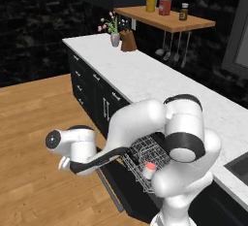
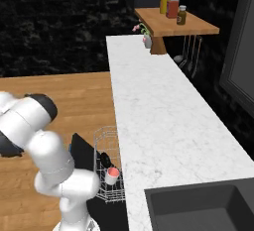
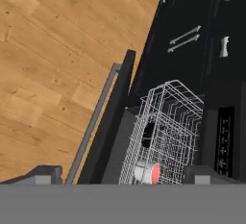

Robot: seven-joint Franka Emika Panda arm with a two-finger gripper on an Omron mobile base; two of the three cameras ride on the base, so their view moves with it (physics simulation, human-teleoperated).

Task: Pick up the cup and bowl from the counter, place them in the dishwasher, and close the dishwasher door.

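With cup (image 3: 147, 172) and bowl (image 3: 149, 134) both sitting in the rack (image 3: 166, 131), what's left to handle is the door (image 3: 109, 130), and it hangs wide open, dropped down toward the wood floor (image 3: 43, 74). That's a stiff, flat black panel on a bottom hinge, I'd say, with some weight to it, so it should swing as one piece and not flex. Best purchase looks like the long grey handle (image 3: 91, 124) along its outer edge, or a push from under that edge. The smooth face could let the fingers slide. Cup stands upright, red inside showing, near the rack's front; bowl is just behind it, dark against the wires. Gripper (image 1: 64, 163) hovers low beside the door, jaws spread wide, holding nothing. Above, the counter (image 2: 158, 111) runs back to a flower vase (image 2: 147, 40) and a wooden shelf (image 2: 173, 24).
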